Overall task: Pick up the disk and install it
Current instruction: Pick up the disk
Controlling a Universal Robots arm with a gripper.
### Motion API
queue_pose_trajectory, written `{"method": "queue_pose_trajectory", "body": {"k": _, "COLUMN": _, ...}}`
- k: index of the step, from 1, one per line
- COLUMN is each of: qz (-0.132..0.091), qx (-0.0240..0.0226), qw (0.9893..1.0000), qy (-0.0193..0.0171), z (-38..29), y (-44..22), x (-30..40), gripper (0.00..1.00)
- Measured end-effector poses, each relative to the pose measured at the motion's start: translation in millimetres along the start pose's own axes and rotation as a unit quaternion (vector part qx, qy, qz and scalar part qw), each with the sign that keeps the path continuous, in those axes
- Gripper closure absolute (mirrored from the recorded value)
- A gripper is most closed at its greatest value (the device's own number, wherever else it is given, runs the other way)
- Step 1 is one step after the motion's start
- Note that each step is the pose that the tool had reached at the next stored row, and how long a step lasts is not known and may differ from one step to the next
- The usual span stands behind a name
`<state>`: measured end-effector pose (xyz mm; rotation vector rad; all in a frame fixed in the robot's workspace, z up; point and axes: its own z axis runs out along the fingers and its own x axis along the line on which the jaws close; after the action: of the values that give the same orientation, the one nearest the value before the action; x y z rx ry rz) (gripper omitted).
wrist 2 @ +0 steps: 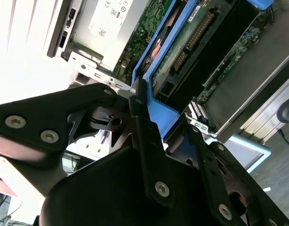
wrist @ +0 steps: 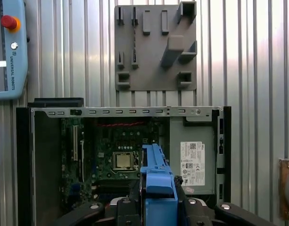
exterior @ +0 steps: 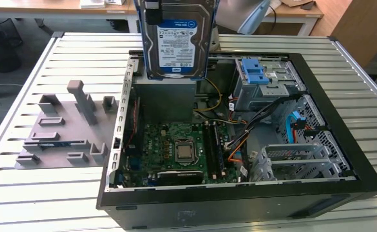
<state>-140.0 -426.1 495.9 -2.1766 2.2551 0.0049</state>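
The disk, a silver hard drive with a blue-and-white label and blue carrier rails, hangs upright in the air over the back of the open computer case. My gripper is shut on it, one black finger pressing against the disk's silver face. In the first wrist view the disk points edge-on down toward the case interior, with my gripper clamped around it. The disk touches nothing in the case.
Inside the case lie the green motherboard, a grey power supply with a white sticker, and a drive cage with a bright blue latch. A grey fixture plate sits on the slatted table beside the case. A teach pendant rests nearby.
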Motion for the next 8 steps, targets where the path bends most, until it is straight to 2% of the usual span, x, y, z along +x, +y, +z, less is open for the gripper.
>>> {"method": "queue_pose_trajectory", "body": {"k": 8, "qz": 0.0, "qx": 0.0, "qw": 1.0, "qy": 0.0, "z": 0.1, "y": -15.1, "x": 0.6, "gripper": 0.64}}
